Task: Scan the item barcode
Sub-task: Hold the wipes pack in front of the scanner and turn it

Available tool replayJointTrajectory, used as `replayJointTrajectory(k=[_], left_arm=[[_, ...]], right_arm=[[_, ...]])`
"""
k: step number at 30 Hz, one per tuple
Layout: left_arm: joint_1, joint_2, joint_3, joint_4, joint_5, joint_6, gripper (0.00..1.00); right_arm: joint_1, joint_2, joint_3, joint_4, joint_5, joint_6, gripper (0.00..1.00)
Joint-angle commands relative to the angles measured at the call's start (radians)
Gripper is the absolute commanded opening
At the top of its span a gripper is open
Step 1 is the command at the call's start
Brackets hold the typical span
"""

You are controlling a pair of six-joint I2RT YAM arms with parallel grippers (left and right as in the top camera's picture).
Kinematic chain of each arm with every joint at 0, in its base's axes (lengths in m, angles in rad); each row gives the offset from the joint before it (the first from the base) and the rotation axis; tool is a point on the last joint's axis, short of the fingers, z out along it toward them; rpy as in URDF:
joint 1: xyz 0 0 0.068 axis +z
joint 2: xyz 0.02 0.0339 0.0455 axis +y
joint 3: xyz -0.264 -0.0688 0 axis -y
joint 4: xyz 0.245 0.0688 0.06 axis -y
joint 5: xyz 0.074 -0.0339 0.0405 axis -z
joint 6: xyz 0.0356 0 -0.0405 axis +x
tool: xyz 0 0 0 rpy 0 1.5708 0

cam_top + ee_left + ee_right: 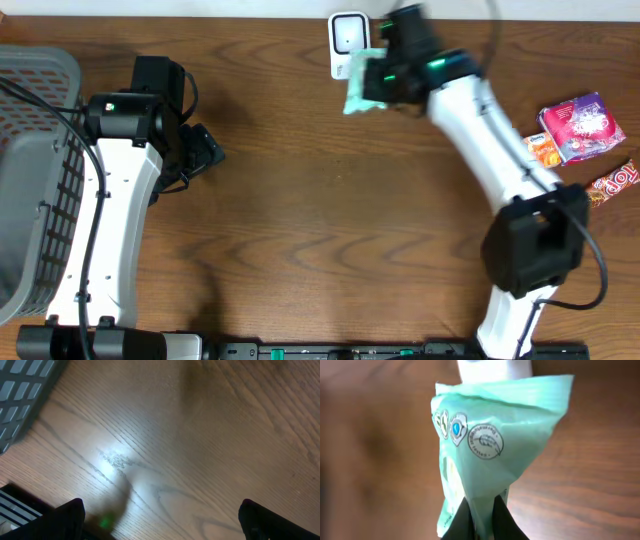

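Right gripper (480, 519): clenched on a narrow fold at the six o'clock end of the green pouch, as is seen in the right wrist view; the dark fingertips are pressed together with only film between them.
Green pouch (495, 445): the item to be scanned; it is held in the air at twelve o'clock of the table (320, 220), with its far edge drawn up against the scanner. Round emblems are shown on the face turned to the wrist camera, and no barcode can be made out there.
Scanner (348, 40): a white upright unit at twelve o'clock in the overhead view; the pouch is presented at its six o'clock side and overlaps its lower edge.
Left gripper (165, 519): released, with the jaws spread wide over bare wood near nine o'clock; nothing is held.
Basket (30, 120): grey, at nine o'clock, beside the left arm.
Snack packets (585, 125): laid at three o'clock, well apart from the scanner.
Risk, unread code: whether the barcode is turned to the scanner window cannot be told; a miss is to be expected if the printed face is directed away or is creased by the pinch.
Risk, slip: the soft film is gripped by one fold only, so the pouch may sag or be dropped if it is swung.
Risk, contact: the scanner may be pushed or toppled if the pouch is pressed further toward twelve o'clock.
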Motion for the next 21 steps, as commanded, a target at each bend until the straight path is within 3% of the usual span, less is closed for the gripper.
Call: replayJointTrajectory(k=[1, 3, 6, 14, 16, 21], left_arm=[[0.002, 0.0, -0.002, -0.003, -0.006, 0.002, 0.98], [0.002, 0.0, -0.002, -0.003, -0.006, 0.002, 0.98], [0.002, 0.0, -0.002, -0.003, -0.006, 0.002, 0.98], [0.002, 0.0, -0.002, -0.003, -0.006, 0.002, 0.98], [0.002, 0.0, -0.002, -0.003, -0.006, 0.002, 0.98], [0.002, 0.0, -0.002, -0.003, -0.006, 0.002, 0.98]], right_arm=[[-0.076, 0.033, 0.018, -0.098, -0.565, -0.364, 0.01], [-0.102, 0.045, 0.014, -0.259, -0.687, -0.684, 0.01], [-0.118, 0.053, -0.003, -0.411, -0.688, -0.951, 0.01], [-0.098, 0.053, -0.032, -0.353, -0.687, -0.966, 0.01], [-0.09, 0.053, -0.032, -0.325, -0.685, -0.929, 0.01], [-0.087, 0.053, -0.032, -0.182, -0.677, -0.345, 0.02]])
